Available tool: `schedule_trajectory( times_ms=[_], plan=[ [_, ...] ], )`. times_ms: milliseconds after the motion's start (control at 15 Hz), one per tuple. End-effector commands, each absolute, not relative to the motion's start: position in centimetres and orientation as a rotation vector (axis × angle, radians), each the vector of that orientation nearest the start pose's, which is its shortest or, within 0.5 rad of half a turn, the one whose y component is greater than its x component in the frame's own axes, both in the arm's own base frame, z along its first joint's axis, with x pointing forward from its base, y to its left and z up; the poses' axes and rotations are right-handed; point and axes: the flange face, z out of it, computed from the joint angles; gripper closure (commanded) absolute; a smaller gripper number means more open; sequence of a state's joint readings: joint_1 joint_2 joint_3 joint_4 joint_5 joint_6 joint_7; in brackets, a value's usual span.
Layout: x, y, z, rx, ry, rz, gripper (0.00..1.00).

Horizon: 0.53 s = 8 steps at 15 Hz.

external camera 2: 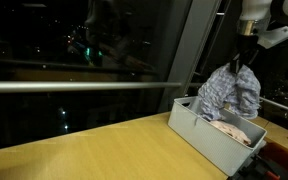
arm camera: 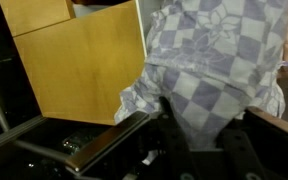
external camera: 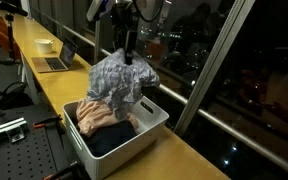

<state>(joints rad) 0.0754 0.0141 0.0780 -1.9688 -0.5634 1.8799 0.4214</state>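
Note:
A grey-and-white checked cloth hangs bunched from my gripper above a white bin. In both exterior views the cloth dangles over the bin, its lower folds about level with the rim. The wrist view shows the cloth pinched between my fingers, so my gripper is shut on it. Inside the bin lie a tan garment and a dark one; the tan one is partly hidden by the cloth.
The bin stands on a long wooden counter along a dark window. Farther down the counter are a laptop and a white bowl. A metal breadboard table lies beside the counter.

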Motion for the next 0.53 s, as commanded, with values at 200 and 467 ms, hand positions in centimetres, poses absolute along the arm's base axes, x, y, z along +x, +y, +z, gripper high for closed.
schedule_trajectory(
  times_ms=[200, 467],
  plan=[
    [59.0, 4.3, 43.0, 2.781, 0.058, 0.224, 0.94],
    [58.4, 4.3, 39.3, 2.871, 0.071, 0.171, 0.45]
  ],
)
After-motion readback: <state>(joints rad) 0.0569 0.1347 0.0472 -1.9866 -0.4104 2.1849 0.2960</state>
